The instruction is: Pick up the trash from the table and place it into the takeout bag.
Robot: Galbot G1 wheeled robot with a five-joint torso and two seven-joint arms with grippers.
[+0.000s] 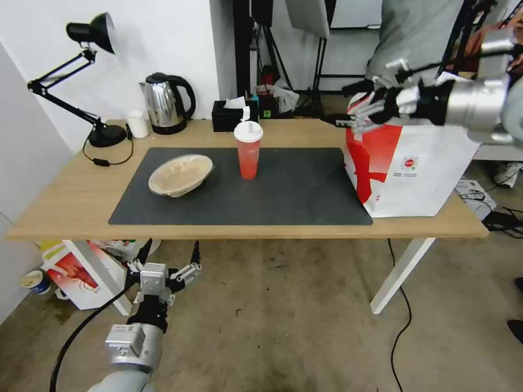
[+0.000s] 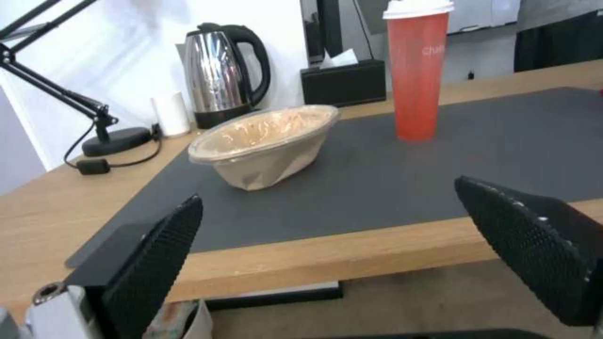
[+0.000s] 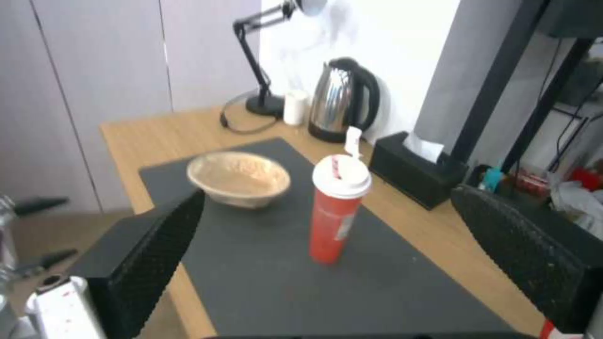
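The right gripper (image 1: pixel 362 115) is held spread and empty over the takeout bag (image 1: pixel 414 169) at the table's (image 1: pixel 71 201) right end. The red cup (image 1: pixel 248 151) and beige bowl (image 1: pixel 180 175) are left standing on the mat (image 1: pixel 305 196), while the left gripper (image 1: pixel 163 272) is parked, fingers apart, below the near edge. The tall cup could be toppled if it is approached off-centre.

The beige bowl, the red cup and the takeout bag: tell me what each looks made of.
Beige bowl: likely moulded pulp or fibre, matte, with creased walls; a clear glossy film seems to cover its top.
Red cup: translucent red plastic, light passing through, with an opaque white plastic lid.
Takeout bag: smooth white and red sheet, perhaps coated fabric or paper; it stands stiff and boxy.
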